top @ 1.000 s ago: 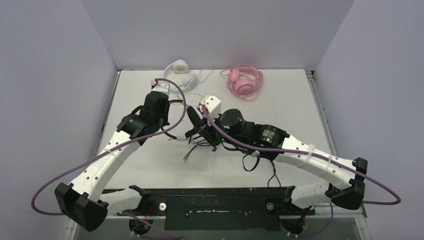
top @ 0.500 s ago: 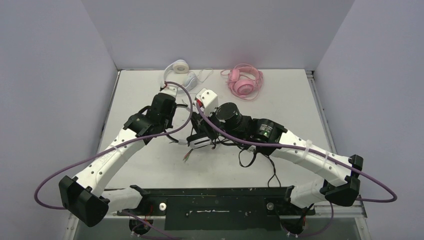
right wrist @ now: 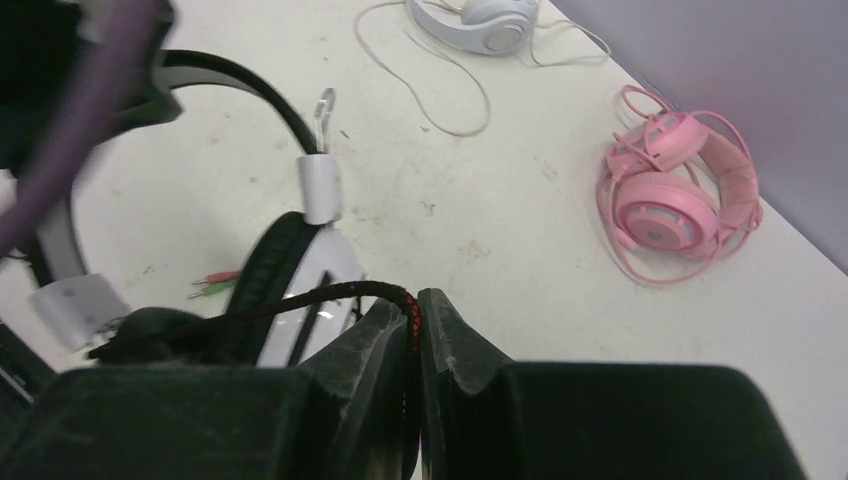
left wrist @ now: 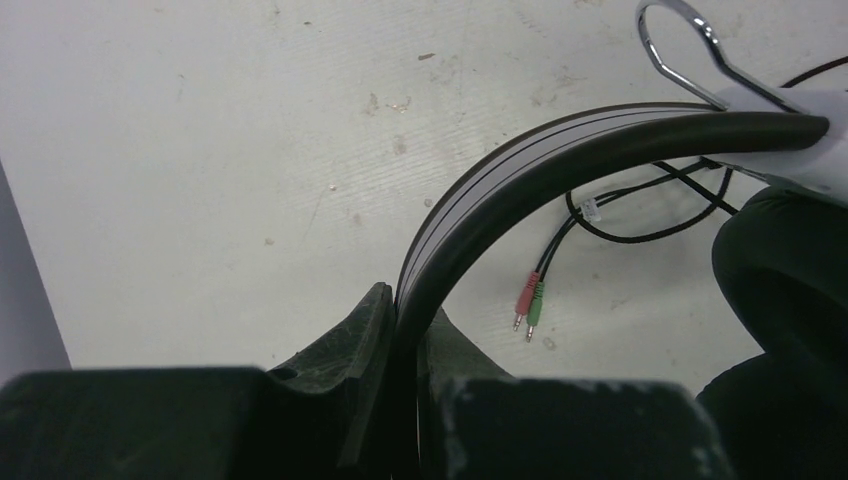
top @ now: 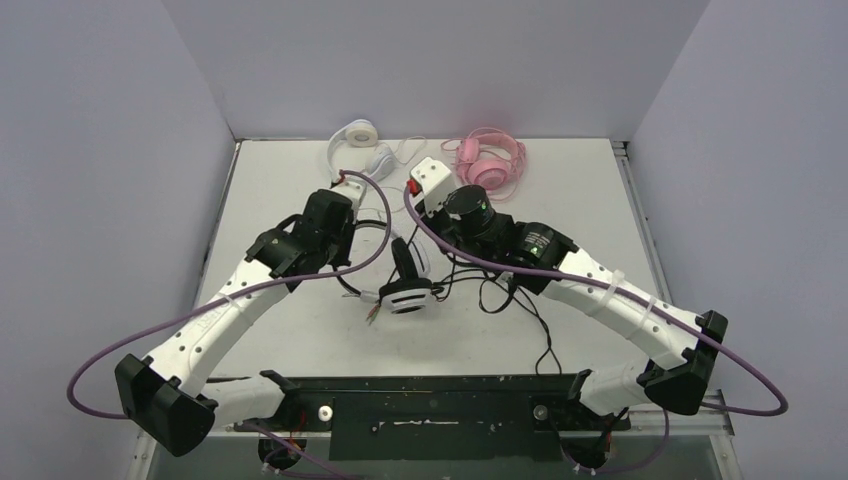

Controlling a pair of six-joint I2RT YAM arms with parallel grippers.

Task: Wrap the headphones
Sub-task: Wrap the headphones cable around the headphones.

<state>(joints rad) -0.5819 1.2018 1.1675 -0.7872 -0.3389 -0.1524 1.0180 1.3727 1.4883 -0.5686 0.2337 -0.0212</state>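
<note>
Centre of the top view: black-and-white over-ear headset (top: 405, 292), one ear cup lowest and its black headband arcing up-left.

The left gripper (left wrist: 405, 312) has its jaws nearly together, clamped across the headband's edge. The right gripper (right wrist: 412, 315) has its jaws pinched on a braided black-and-red stretch of the thin black cable (right wrist: 330, 293), which runs toward the ear cup.

Pink and green jack plugs (left wrist: 528, 302) lie on the white tabletop (top: 590, 190), just under the headband arc. Slack cable loops sit lower right of centre.

The all-white headset (top: 358, 140) and the pink headset (top: 490, 165) are at the table's top edge by the back wall, well apart from the held one. The white one's cord trails toward centre.

Room for moving: bare tabletop lies at the table's upper right in the top view, between the right arm and the table's edge. A narrower strip runs along the left edge. Lilac walls (top: 120, 150) close in the left, back and right sides.
</note>
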